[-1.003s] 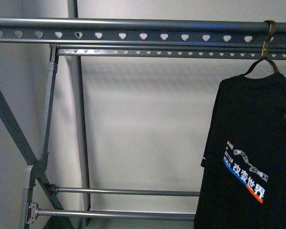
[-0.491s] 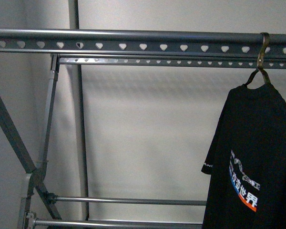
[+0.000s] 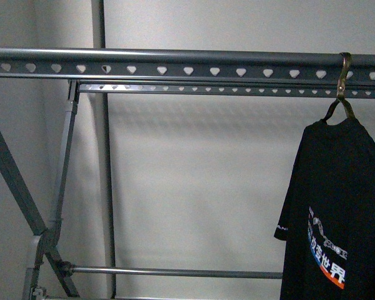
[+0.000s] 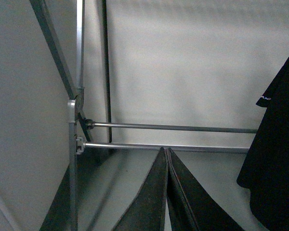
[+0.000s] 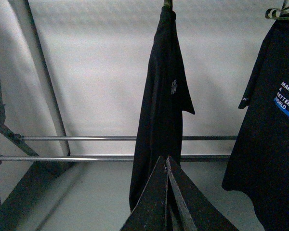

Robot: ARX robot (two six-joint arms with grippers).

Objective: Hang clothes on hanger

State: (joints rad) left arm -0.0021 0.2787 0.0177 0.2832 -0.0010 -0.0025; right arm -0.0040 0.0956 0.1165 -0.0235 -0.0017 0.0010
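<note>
The black T-shirt [image 3: 337,212] with white print and a blue-orange stripe hangs from a small coat hanger whose hook [image 3: 343,70] sits over the grey rack's top rail [image 3: 175,62], which is punched with heart-shaped holes. The shirt also shows in the left wrist view [image 4: 279,159] and the right wrist view [image 5: 274,130]. My left gripper [image 4: 166,152] is shut and empty, well clear of the shirt, in front of the lower bars. My right gripper [image 5: 165,159] is shut and empty, below a second black garment [image 5: 161,96] seen edge-on. Neither gripper shows in the front view.
A second holed rail [image 3: 225,89] runs behind the top rail. Slanted legs [image 3: 12,181] and an upright post [image 3: 103,187] stand at the left. Two thin lower bars [image 4: 173,127] cross near the floor. A pale wall is behind.
In the front view the rack rails and the shirt have shifted downward and the shirt further right. The shirt has turned a little and shows narrower.
</note>
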